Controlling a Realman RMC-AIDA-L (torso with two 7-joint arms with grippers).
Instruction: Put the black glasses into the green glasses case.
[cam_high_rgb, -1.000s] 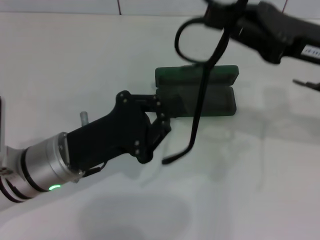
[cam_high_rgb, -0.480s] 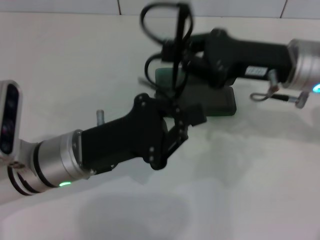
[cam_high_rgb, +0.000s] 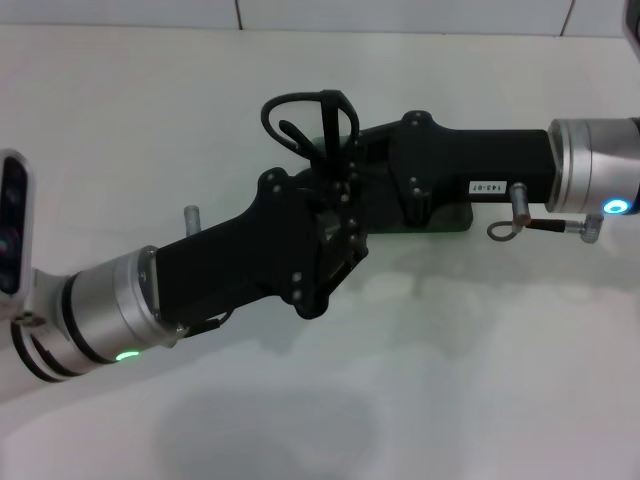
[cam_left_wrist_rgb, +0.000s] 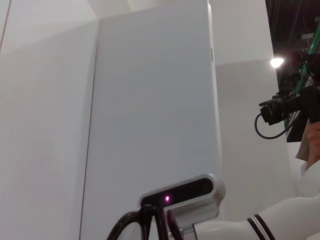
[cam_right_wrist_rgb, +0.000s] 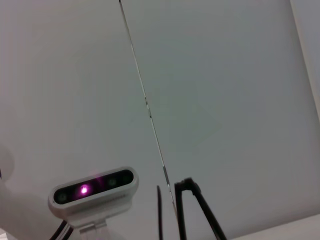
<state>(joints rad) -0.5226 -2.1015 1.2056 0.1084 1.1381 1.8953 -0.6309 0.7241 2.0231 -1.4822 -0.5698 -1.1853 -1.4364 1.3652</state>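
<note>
**A:** While both arms are bunched up in the middle of the frame, where are the black glasses (cam_high_rgb: 310, 122)?

**B:** Upper middle, poking up above the two black arm ends. You can see a looped rim and the slim temple arms standing more or less upright. The right tool (cam_high_rgb: 340, 175) comes in from the right edge and seems clamped on the frame, though its fingertips are buried behind the other arm, so I can't tell how wide it is.

**A:** And the left tool (cam_high_rgb: 335, 255)?

**B:** It reaches up from the lower left and sits right in front of the right one, overlapping it. Can't tell if it's open or closed either.

**A:** The case?

**B:** The green glasses case (cam_high_rgb: 450, 215) is mostly hidden behind the arms on the white tabletop (cam_high_rgb: 500, 380); only a dark sliver shows under the right arm, centre right. Whether the lid is up, no idea.
</note>
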